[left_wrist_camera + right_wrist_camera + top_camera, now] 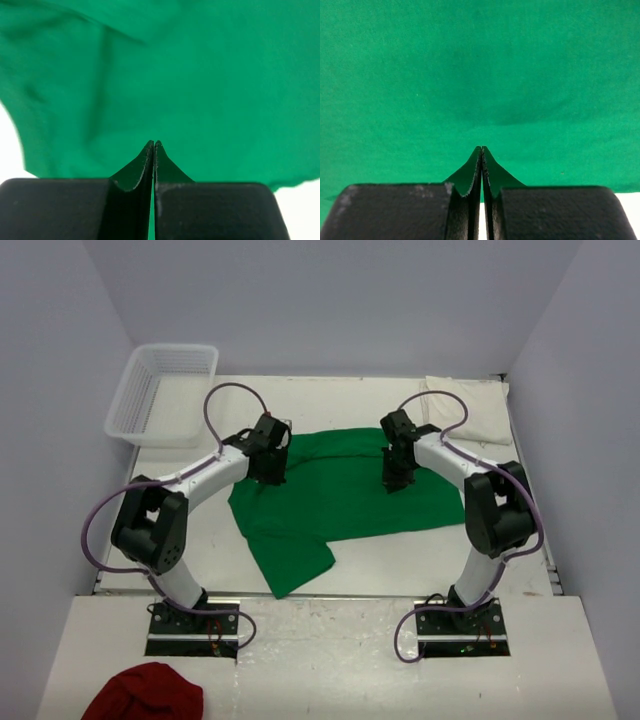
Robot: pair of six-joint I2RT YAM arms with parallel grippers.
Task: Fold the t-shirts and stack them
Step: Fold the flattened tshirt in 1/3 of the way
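The green t-shirt (350, 490) lies spread on the table's middle, partly folded, with one flap hanging toward the near left. It fills the left wrist view (200, 75) and the right wrist view (480, 75). My left gripper (270, 475) (153, 143) is shut with nothing between its fingers, over the shirt's left part. My right gripper (393, 483) (481, 148) is also shut and empty, over the shirt's right part near its edge. The cream-white t-shirt (470, 405) lies folded at the back right corner.
A white mesh basket (160, 390) stands at the back left. A dark red cloth (145, 695) lies on the near ledge at the left, in front of the arm bases. Walls close in the table on three sides.
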